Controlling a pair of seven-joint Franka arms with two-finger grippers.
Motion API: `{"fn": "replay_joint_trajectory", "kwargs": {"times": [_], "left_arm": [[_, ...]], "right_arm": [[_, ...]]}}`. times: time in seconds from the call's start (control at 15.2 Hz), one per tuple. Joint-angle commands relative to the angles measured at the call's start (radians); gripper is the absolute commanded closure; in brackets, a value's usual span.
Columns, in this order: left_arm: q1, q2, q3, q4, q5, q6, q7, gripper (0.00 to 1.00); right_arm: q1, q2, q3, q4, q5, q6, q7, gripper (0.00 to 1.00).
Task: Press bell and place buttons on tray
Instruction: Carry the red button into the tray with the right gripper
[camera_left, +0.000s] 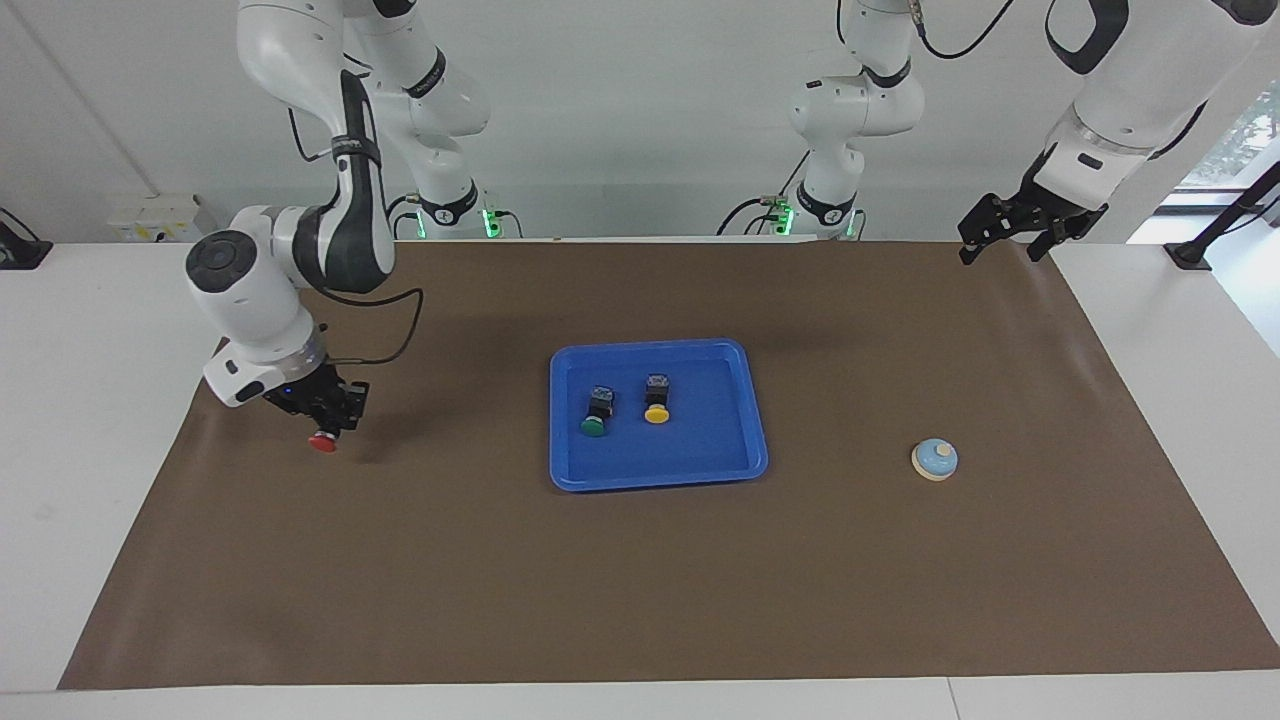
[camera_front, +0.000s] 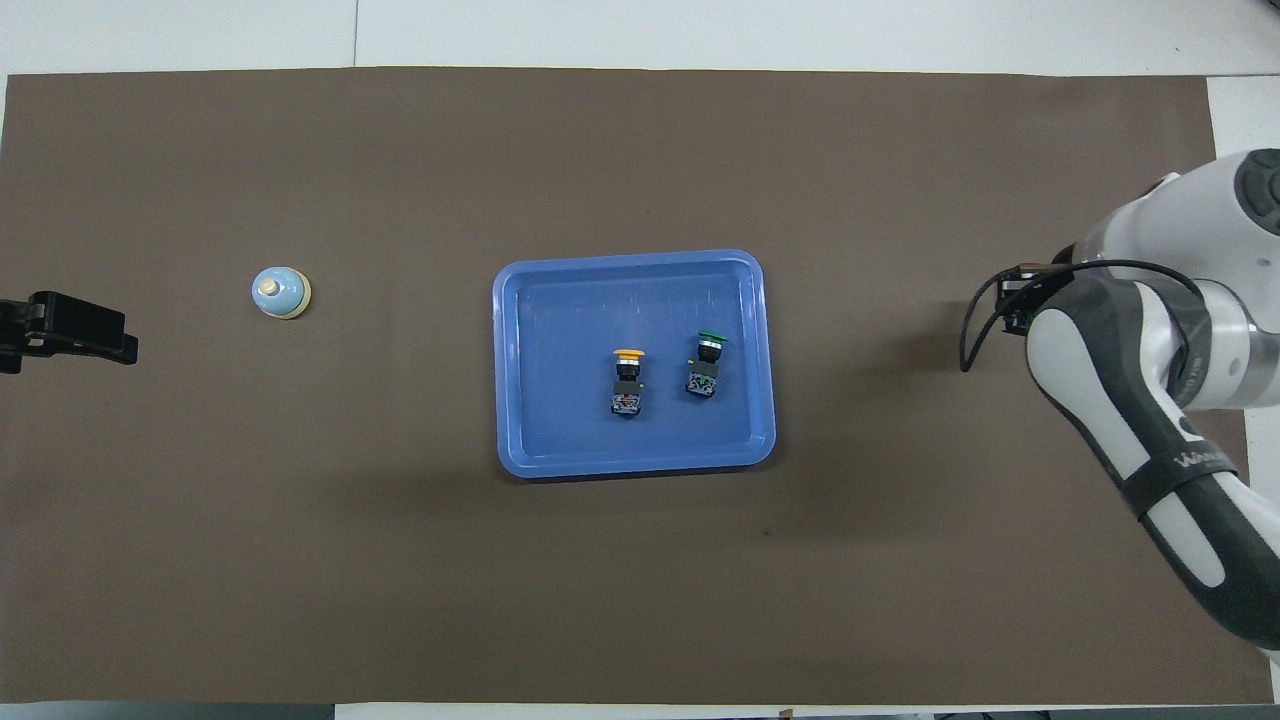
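Blue tray (camera_left: 735, 420) already has our green button (camera_left: 594, 418) and yellow button (camera_left: 657, 405) in it. Right pincer (camera_left: 325, 432) is clamped on the red button (camera_left: 323, 442), raised over the tabletop (camera_left: 400, 560) toward the right arm's end, so that's left. Left pincer (camera_left: 1005, 238) waits, looks open; can't tell if the bell (camera_left: 935, 459) got pressed.

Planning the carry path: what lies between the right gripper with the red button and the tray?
Only bare brown mat lies between the right gripper, holding the red button, and the tray; the facing view shows it best.
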Motion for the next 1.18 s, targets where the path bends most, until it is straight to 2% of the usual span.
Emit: {"fn": "replay_joint_trajectory", "kwargs": {"times": [0.0,0.2,0.33,0.59,0.85,0.99,1.12], "left_arm": [[-0.002,-0.008,0.004,0.002,-0.008,-0.017,-0.005,0.00],[-0.002,-0.008,0.005,0.002,-0.008,-0.017,-0.005,0.00],[-0.002,-0.008,0.005,0.002,-0.008,-0.017,-0.005,0.00],[-0.002,-0.008,0.005,0.002,-0.008,-0.017,-0.005,0.00],[-0.002,-0.008,0.005,0.002,-0.008,-0.017,-0.005,0.00],[-0.002,-0.008,0.005,0.002,-0.008,-0.017,-0.005,0.00],[-0.002,-0.008,0.004,0.002,-0.008,-0.017,-0.005,0.00]], "right_arm": [[0.130,0.013,-0.001,0.088,0.006,-0.076,0.123,1.00],[0.276,0.029,-0.001,0.140,0.091,-0.098,0.298,1.00],[0.385,0.030,-0.001,0.157,0.110,-0.091,0.329,1.00],[0.542,0.107,-0.001,0.252,0.129,-0.085,0.490,1.00],[0.648,0.245,-0.001,0.349,0.124,-0.029,0.583,1.00],[0.695,0.289,-0.003,0.354,0.121,0.016,0.623,1.00],[0.712,0.296,-0.001,0.352,0.118,0.063,0.639,1.00]]}}
